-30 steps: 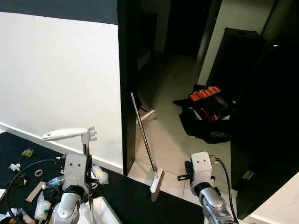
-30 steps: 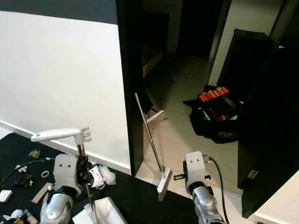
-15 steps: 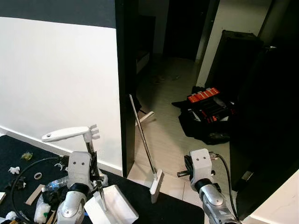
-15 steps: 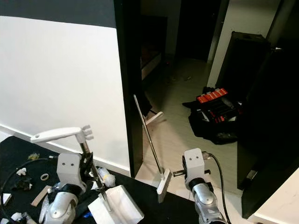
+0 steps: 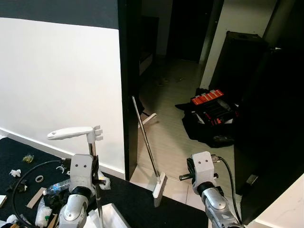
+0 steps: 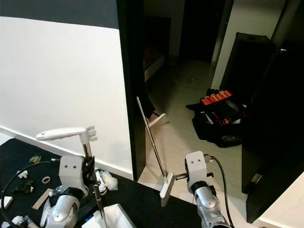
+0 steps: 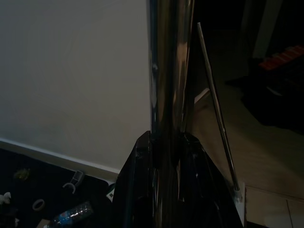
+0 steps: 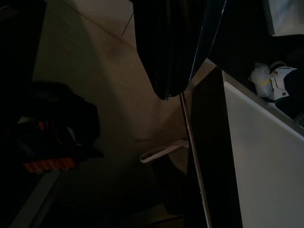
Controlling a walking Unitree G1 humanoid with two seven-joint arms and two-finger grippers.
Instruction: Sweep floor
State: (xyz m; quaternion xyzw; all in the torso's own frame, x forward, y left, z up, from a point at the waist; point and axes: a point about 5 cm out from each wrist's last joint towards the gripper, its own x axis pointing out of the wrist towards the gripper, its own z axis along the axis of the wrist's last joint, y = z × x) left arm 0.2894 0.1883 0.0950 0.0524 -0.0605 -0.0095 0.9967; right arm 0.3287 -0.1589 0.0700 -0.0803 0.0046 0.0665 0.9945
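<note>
Two tools concern us. We find the left gripper (image 7: 166,156) closed around the chrome pole of a long-handled dustpan (image 5: 93,161), which stands upright at the lower left; its white handle (image 5: 73,133) points to the robot's left, and the white pan (image 6: 116,216) sits low on the black mat (image 5: 137,204). We note the broom (image 5: 147,147) leaning tilted against the black door frame (image 5: 128,90), its white head (image 5: 159,183) resting across the mat's edge, partly on the black mat, apart from both grippers. We see the right arm (image 5: 204,173) raised at the lower right, near the broom head but not touching it; whether the right gripper (image 8: 173,71) is spread or closed we cannot tell. Small litter (image 5: 21,171) lies scattered on the mat at far left beside the white wall (image 5: 61,80). A black bag with a red case (image 5: 209,111) lies on the tiles beyond.
</note>
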